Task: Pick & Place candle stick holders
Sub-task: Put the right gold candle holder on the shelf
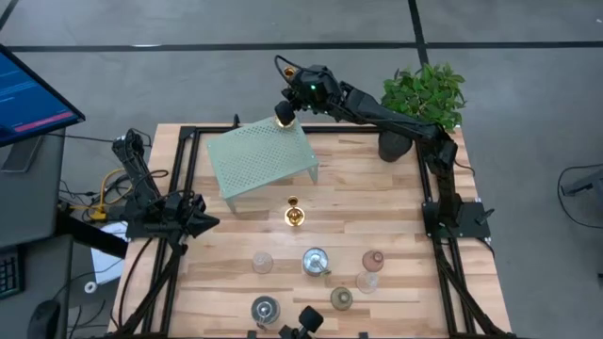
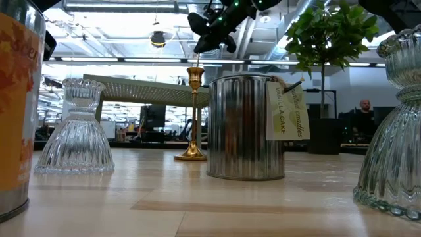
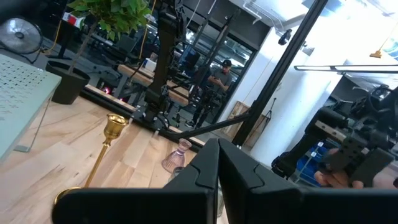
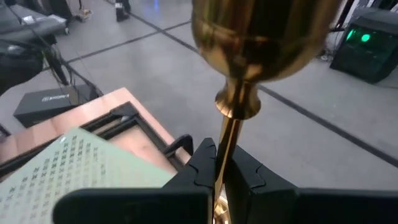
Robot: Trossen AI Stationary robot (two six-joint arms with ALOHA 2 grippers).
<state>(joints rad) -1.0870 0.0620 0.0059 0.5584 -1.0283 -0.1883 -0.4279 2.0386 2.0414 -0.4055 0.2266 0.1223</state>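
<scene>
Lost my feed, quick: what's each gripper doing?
Left gripper: shut, empty, parked at the table's left.
Right gripper: shut on a gold candlestick, above the rack.

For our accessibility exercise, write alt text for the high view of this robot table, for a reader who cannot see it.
Seen from above, the right gripper holds a gold candlestick over the far corner of a mint-green perforated rack on a wooden table. A second gold candlestick stands mid-table, with glass and metal holders nearer the front edge. The left gripper waits, shut, at the table's left side.
</scene>
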